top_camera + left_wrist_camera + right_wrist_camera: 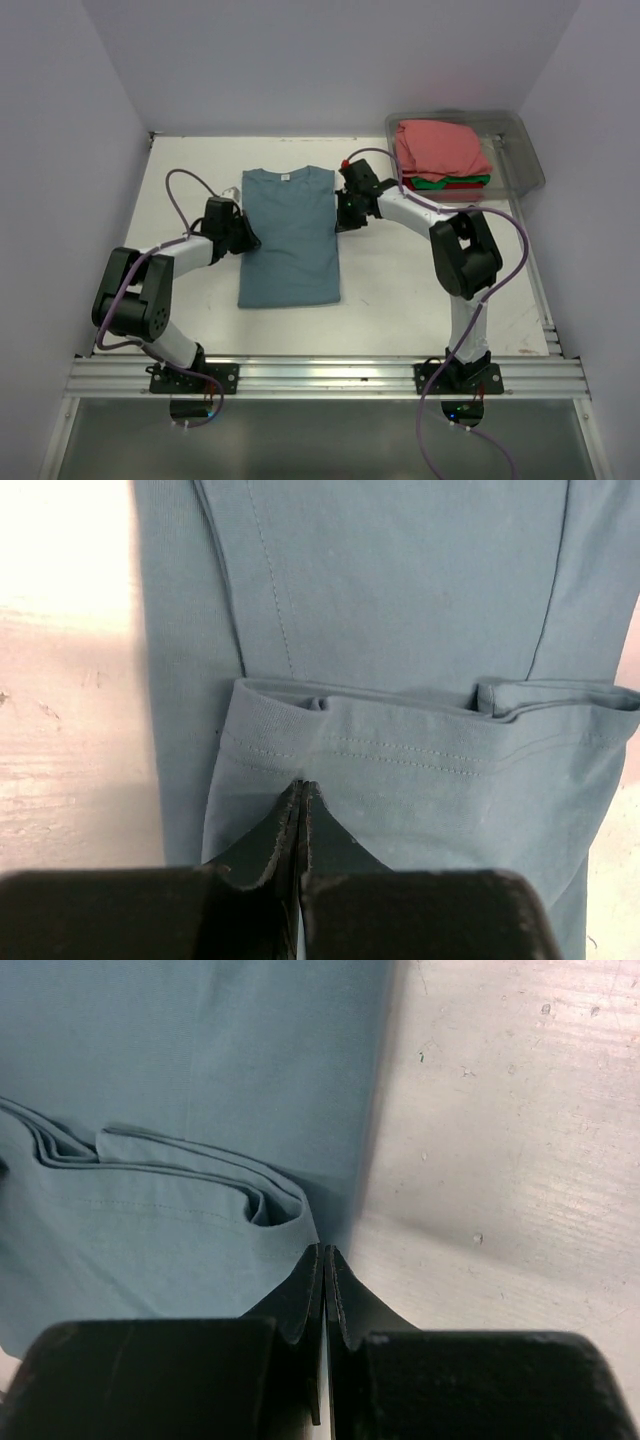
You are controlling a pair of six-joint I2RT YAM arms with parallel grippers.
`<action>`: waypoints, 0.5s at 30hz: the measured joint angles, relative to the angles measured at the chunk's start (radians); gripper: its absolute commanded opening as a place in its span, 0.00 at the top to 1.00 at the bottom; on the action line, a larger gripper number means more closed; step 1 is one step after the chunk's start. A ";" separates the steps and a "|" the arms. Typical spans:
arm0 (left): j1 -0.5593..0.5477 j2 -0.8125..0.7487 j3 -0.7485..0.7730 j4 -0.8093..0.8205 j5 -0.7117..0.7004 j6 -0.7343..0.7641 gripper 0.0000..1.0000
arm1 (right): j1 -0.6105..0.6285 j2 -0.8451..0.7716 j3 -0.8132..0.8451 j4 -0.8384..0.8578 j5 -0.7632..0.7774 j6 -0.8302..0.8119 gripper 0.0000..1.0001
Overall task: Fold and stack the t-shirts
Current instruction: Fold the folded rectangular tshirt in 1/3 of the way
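A slate-blue t-shirt [288, 240] lies flat in the middle of the table, collar at the far end. My left gripper [243, 235] is at its left edge, and its jaws [302, 785] are shut on the left end of the bottom hem, which is folded up over the body. My right gripper [343, 215] is at the right edge, and its jaws [322, 1250] are shut at the right end of the folded-up hem. A salmon-pink tee [440, 148] lies folded on top of a green tee [432, 183] and a red tee [470, 188].
The folded stack sits in a clear plastic bin [522, 150] at the far right corner. White walls enclose the table on three sides. An aluminium rail [320, 375] runs along the near edge by the arm bases.
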 measured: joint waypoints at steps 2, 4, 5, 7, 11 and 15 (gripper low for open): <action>0.004 0.002 0.000 0.011 0.006 0.000 1.00 | 0.000 0.008 0.000 0.000 0.000 0.000 1.00; 0.009 0.007 -0.004 0.032 0.021 -0.003 1.00 | 0.000 0.020 0.000 0.000 -0.001 0.000 1.00; 0.011 0.014 -0.005 0.043 0.032 -0.005 1.00 | 0.000 0.026 0.000 0.000 -0.003 0.001 1.00; 0.014 0.032 -0.007 0.064 0.056 -0.017 1.00 | 0.000 0.031 0.000 0.000 -0.012 0.001 1.00; 0.016 0.058 -0.007 0.092 0.086 -0.020 1.00 | 0.000 0.015 -0.021 0.026 -0.034 0.001 1.00; 0.019 0.066 -0.015 0.127 0.101 -0.023 1.00 | 0.000 -0.052 -0.076 0.029 -0.038 0.001 1.00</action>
